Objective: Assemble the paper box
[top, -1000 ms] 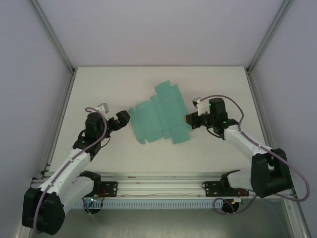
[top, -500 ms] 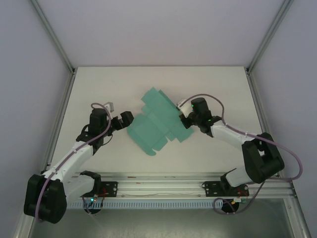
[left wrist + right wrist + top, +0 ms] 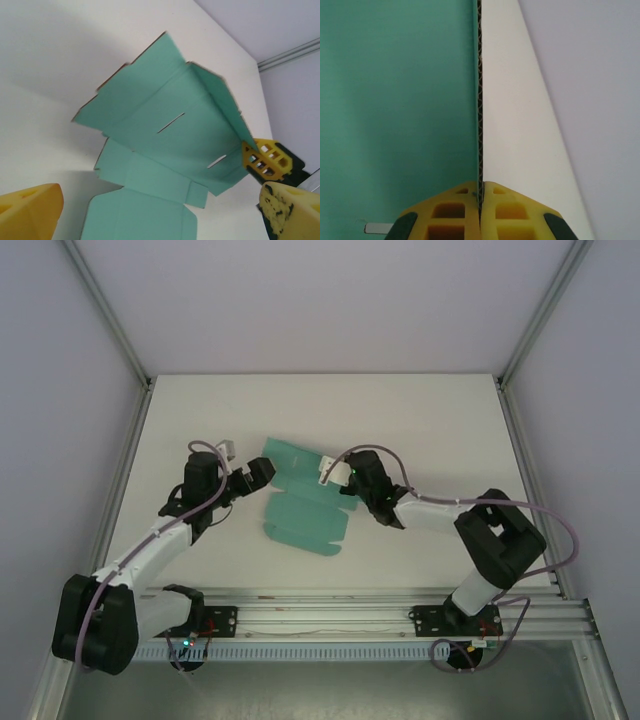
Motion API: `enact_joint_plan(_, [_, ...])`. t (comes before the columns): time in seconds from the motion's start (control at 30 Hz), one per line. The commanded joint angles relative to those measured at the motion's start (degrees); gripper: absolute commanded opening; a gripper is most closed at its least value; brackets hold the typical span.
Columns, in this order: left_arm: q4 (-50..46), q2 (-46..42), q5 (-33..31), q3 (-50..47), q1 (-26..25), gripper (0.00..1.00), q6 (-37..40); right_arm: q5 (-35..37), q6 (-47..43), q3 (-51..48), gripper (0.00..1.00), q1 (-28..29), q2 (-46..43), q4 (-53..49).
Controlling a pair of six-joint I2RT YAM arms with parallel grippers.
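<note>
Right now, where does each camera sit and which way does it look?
Top external: above and behind the arms, looking down at the table; both arms show, left gripper open, right gripper on the paper box.
Left wrist: on the left arm, looking across the paper box; its yellow fingers at the bottom corners.
Right wrist: on the right arm, looking along the paper box's edge; its fingers shut on it.
Shared: all three see the paper box; left wrist also sees the right gripper's pinch.

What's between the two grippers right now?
The paper box: in the top view its teal sheet spans the gap, one panel raised and pinched by the right gripper; the left gripper is open.
</note>
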Motion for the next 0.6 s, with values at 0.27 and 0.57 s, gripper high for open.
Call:
enact_joint_plan(0.27, [5.5,10.5,4.9,11.8,0.3,1.00,-3.5,1.7,-9.8,-1.5,0.00,2.6,1.0,6.7])
enact_joint_plan(0.57, [5.3,18.5,6.5,15.7,0.3,0.73,-4.0,-0.1,-8.4,-2.3,0.00,2.7,-1.9,6.3])
